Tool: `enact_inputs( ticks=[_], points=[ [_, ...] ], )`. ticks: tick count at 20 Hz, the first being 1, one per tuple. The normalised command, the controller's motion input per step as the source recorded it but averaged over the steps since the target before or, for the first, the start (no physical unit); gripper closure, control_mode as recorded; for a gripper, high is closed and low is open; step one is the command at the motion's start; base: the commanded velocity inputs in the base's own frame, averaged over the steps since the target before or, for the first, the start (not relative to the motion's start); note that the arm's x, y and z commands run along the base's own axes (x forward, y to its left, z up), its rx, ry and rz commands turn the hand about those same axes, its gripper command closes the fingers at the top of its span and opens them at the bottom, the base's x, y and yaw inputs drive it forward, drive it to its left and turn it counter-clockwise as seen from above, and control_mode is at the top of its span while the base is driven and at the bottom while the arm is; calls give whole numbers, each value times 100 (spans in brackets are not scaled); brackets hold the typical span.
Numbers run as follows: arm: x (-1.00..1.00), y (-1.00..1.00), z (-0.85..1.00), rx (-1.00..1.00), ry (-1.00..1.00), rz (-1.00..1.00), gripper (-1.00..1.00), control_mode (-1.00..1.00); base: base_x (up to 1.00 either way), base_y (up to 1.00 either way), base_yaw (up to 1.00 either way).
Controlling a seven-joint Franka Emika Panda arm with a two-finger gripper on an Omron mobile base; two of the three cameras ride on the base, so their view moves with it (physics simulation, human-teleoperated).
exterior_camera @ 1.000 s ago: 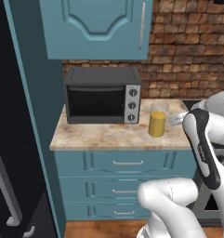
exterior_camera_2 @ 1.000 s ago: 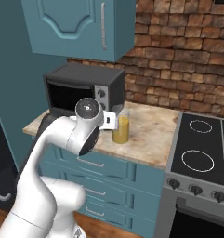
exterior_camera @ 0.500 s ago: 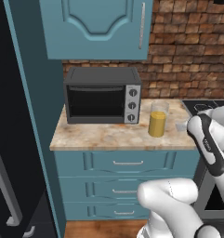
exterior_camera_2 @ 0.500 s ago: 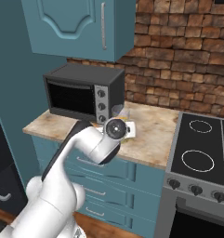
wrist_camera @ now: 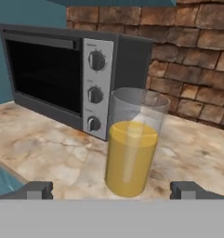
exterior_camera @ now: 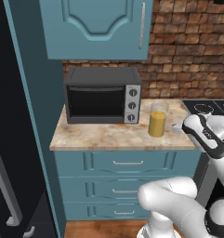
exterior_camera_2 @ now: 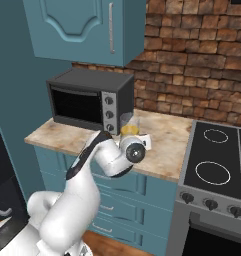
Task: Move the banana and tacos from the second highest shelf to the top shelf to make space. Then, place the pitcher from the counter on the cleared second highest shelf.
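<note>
With jaws spread wide (nothing held), the gripper (wrist_camera: 111, 189) faces the pitcher (wrist_camera: 132, 144) at twelve o'clock on the counter (wrist_camera: 48, 153), not yet lifted or shelved.

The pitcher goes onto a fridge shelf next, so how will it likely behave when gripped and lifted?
The pitcher looks rigid and smooth-walled, so possibly slippery. About two-thirds full of juice, it is probably heavy for its size. Taller than wide, with an open top, it may spill if tilted.

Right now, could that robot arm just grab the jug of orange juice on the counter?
Probably yes. In the hand view the pitcher stands upright on the counter straight ahead, between the gripper's wide-open jaws, with nothing between. The toaster oven sits close on one side, but looks clear of the path.
</note>
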Motion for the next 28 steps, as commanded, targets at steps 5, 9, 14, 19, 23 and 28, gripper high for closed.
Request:
enact_inputs(
  ticks=[5, 9, 14, 19, 23, 28],
  points=[
    [36, -10, -1, 0, -5, 12, -100, -100, 0, 0, 0],
    [15, 5, -4, 0, -11, 4, -100, -100, 0, 0, 0],
    [0, 31, 0, 0, -12, 0, -100, -100, 0, 0, 0],
    [5, 26, 0, 4, -1, -4, -100, -100, 0, 0, 0],
    [18, 0, 0, 10, 0, -7, -100, -100, 0, 0, 0],
    [24, 0, 0, 14, 1, -7, -100, -100, 0, 0, 0]
  ],
)
